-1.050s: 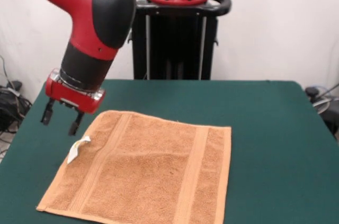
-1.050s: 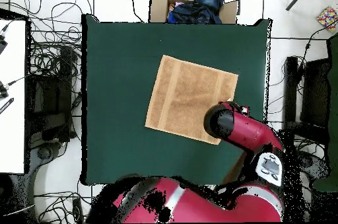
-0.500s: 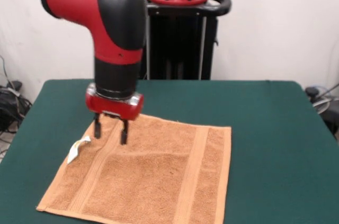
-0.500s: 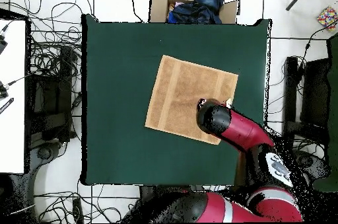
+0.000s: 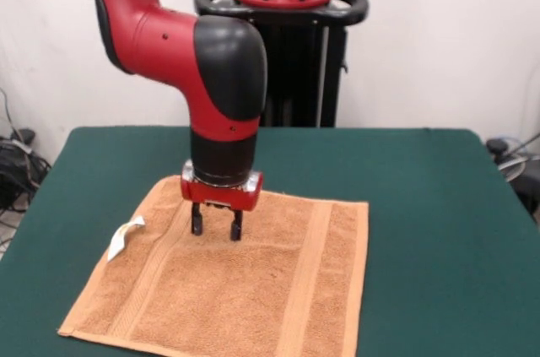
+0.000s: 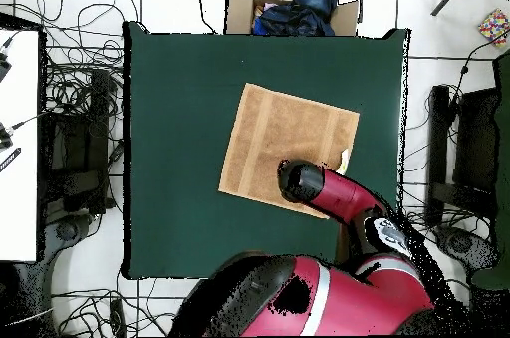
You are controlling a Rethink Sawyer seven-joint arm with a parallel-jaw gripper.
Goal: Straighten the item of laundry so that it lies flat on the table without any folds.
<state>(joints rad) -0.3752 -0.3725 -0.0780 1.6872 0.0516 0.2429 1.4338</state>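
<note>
Fingers: the two black fingers of the red and black arm point straight down with a wide gap between them, parted and holding nothing; whether their tips touch the cloth cannot be told.
Towel: the small square orange-tan terry-cloth towel lies spread directly under the fingers, flat with no visible folds; the fingers stand over its upper left part in the front view, just inside one woven stripe band.
Stripe bands: one band runs just left of the fingers, the other lies well to their right.
Tag: the small white tag sticks out from the towel's edge, to the left of the fingers and apart from them.
Counter: the large rectangular counter covered in dark green felt-like cloth shows bare on all sides of the towel.
Overhead: the arm's black wrist covers the fingers, over the towel's side nearest the robot's base.
</note>
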